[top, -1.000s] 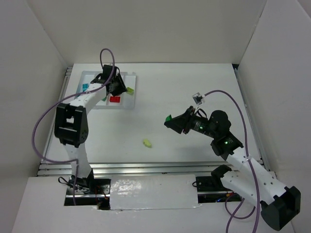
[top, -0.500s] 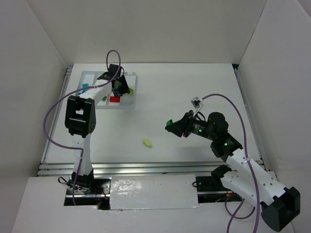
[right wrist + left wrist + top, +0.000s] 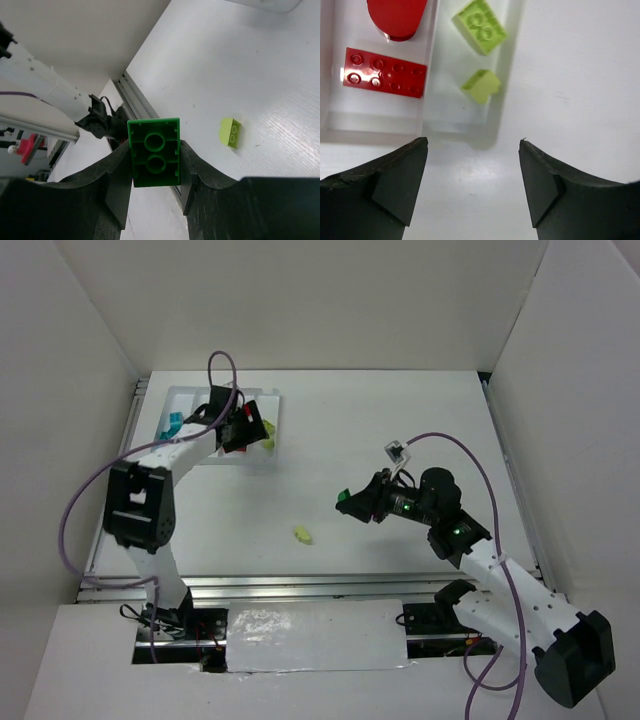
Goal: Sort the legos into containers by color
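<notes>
The white tray (image 3: 275,410) of containers lies at the far left. My left gripper (image 3: 240,428) hovers over its near right corner, open and empty (image 3: 472,142). Below it, two yellow-green legos (image 3: 480,26) (image 3: 481,86) lie in the rightmost compartment. A flat red lego (image 3: 385,72) and a rounded red piece (image 3: 395,17) lie in the compartment beside it. Teal legos (image 3: 175,423) show at the tray's left. My right gripper (image 3: 350,503) is above mid-table, shut on a green lego (image 3: 153,152) whose hollow underside faces the camera. One yellow-green lego (image 3: 303,534) (image 3: 229,132) lies loose on the table.
White walls (image 3: 90,360) enclose the table on three sides. A metal rail (image 3: 300,585) runs along the near edge. Purple cables (image 3: 85,490) loop over both arms.
My left gripper has opened, and the yellow-green lego it held now lies in the tray's rightmost compartment. The right gripper has lowered slightly, still holding the green lego.
</notes>
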Robot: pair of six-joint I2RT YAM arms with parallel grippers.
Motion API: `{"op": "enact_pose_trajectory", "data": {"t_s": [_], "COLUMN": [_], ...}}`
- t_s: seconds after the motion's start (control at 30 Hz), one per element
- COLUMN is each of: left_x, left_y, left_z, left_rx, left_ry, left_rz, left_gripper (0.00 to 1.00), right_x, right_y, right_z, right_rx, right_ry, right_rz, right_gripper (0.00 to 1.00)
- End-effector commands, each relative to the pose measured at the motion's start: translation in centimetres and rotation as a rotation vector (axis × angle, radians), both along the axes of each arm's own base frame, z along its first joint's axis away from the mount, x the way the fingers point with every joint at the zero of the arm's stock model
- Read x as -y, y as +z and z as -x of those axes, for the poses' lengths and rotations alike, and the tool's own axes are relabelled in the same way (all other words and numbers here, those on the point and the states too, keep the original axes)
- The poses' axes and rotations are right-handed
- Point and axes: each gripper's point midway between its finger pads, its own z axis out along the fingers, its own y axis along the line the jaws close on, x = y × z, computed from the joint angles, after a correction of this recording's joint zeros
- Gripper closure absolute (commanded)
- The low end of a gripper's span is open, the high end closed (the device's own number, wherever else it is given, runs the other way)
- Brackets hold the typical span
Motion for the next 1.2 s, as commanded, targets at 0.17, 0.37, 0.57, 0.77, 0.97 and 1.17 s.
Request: {"op": "enact_pose_trajectory", "data": {"t_s": [0.17, 0.37, 0.57, 0.77, 0.97, 1.17], "left_x": [9.5, 16.1, 18.0, 17.8, 18.3, 18.9], "left_y": [17.7, 22.4, 23.1, 23.2, 22.4, 22.6], "left_z": [12.2, 26.0, 31.9, 33.3, 33.2, 32.8], "left_rx": [0.509, 0.628, 0.637, 0.642, 0.596, 0.581], "left_ry": [-0.483, -0.978, -1.145, -1.17, -1.161, -1.147], "left_rz": [0.422, 0.646, 0.691, 0.755, 0.769, 0.781], "left_gripper": [0.11, 0.12, 0.2, 0.28, 0.3, 0.36], "right_x": [-2.4, -2.9, -3.2, -3.4, -3.5, -4.1], "right_y": [1.9, 4.9, 6.2, 6.2, 6.5, 6.0], "right_z": [2.6, 6.0, 8.3, 8.1, 7.9, 7.0], "right_rx": [0.067, 0.183, 0.237, 0.23, 0.238, 0.228], "right_ry": [0.271, 0.467, 0.569, 0.546, 0.532, 0.492], "right_rz": [-0.114, -0.207, -0.235, -0.221, -0.207, -0.172], "right_gripper": [1.0, 1.0, 1.0, 1.0, 1.0, 1.0]}}
